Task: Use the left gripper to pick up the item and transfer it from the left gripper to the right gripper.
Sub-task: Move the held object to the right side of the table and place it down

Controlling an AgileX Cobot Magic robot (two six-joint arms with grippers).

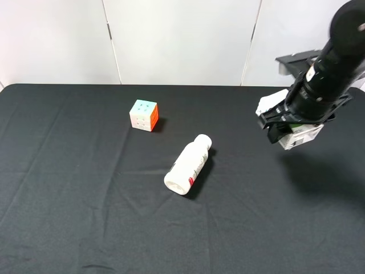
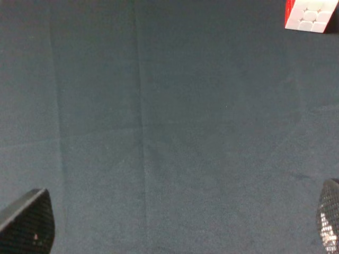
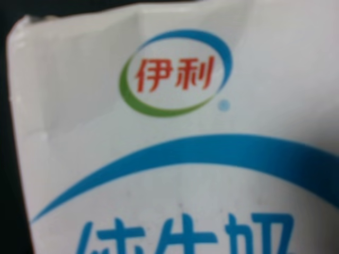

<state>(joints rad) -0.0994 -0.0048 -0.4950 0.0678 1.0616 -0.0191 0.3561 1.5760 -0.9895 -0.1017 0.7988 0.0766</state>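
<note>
The item, a white carton with blue and green print (image 1: 301,137), hangs in the air at the right, held in my right gripper (image 1: 283,121) on the bulky black arm. The carton's printed face (image 3: 175,159) fills the right wrist view, so the right fingers are hidden there. My left gripper (image 2: 177,225) is open and empty above bare black cloth. Only its two fingertips (image 2: 26,225) show, at the frame's lower corners. The left arm is outside the exterior high view.
A white plastic bottle (image 1: 189,164) lies on its side mid-table. A multicoloured puzzle cube (image 1: 144,115) stands behind it to the left and also shows in the left wrist view (image 2: 310,15). A black cloth (image 1: 85,200) covers the table.
</note>
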